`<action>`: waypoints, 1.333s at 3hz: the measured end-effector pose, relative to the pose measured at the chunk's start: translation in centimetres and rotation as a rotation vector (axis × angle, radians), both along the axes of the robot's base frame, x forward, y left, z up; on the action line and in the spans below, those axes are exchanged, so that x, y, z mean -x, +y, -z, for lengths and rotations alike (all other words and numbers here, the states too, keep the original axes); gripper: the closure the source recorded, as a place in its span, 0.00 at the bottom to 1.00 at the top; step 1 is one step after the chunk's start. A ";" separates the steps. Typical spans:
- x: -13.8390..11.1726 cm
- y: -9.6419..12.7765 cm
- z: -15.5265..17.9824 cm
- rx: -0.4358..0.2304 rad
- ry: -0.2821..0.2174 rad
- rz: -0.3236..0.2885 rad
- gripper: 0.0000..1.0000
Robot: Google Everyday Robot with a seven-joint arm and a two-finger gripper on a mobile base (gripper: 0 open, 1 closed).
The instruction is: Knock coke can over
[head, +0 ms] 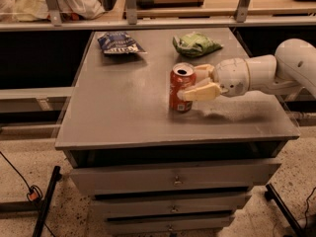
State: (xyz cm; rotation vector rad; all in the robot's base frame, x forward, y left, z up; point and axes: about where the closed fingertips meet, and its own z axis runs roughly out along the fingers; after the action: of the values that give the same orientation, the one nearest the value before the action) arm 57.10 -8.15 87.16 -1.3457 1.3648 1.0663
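Grey worktop (pixel 123 107) above drawers (pixel 174 180), coke can (pixel 181 88) standing upright near the middle. End effector (pixel 190 83) at the can's right, closing, fingers (pixel 202 92) straddling that side, front one touching it

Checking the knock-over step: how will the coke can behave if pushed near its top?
Upright, tall and narrow, the coke can probably tips easily. Round-sided, it may then roll on the flat table. The closing gripper is at its upper half.
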 end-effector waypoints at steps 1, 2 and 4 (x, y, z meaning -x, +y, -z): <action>0.1 -0.2 -0.6 0.005 0.008 0.000 1.00; 0.0 -1.2 -2.0 0.065 -0.002 0.024 1.00; 6.1 -9.3 -5.0 0.368 -0.031 0.125 1.00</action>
State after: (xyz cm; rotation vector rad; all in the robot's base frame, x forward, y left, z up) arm 50.96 -17.49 92.14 -1.5074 1.6550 0.7297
